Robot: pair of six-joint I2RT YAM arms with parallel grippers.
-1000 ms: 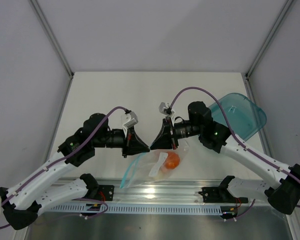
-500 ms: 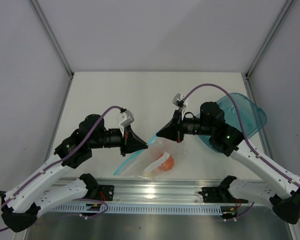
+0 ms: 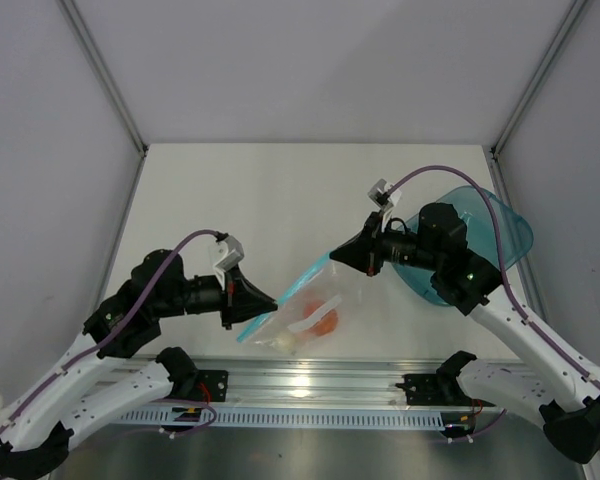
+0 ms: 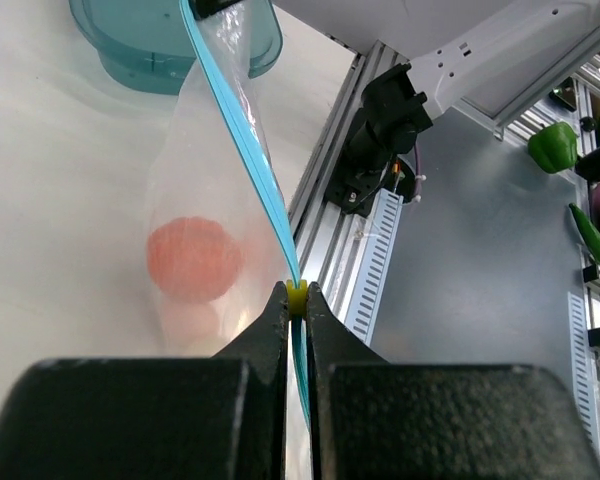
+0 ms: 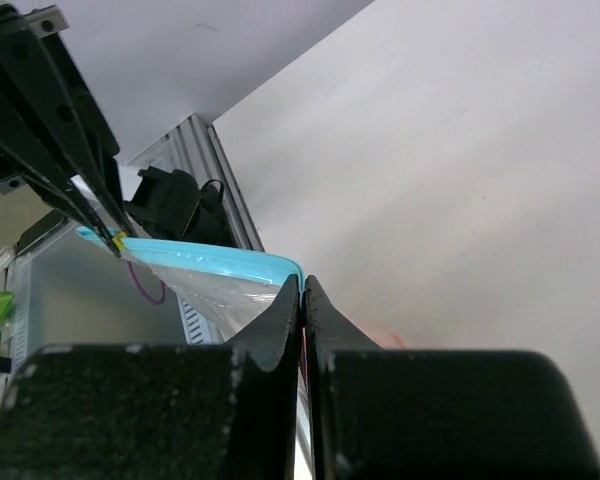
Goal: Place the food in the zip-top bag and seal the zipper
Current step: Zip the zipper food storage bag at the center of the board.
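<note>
The bag [image 3: 305, 312], food [image 3: 323, 320] inside, hangs from its zipper [image 3: 296, 290] just left of the plate [image 3: 480, 235]. The zipper's long axis runs taut between my arms, rising toward the plate. My left fingers [image 4: 275, 320] pinch its yellow slider, partway along its length. My right fingers [image 5: 280, 315] pinch the plate-side end. I judge my left arm better placed for sealing.

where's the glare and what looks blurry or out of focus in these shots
Top external: sharp overall, bright glare on the metal rail at the near edge. Left wrist: the left gripper is a dark, soft foreground mass; the orange food looks hazy through the zip-top bag. Right wrist: the right gripper is near-black and soft.
</note>
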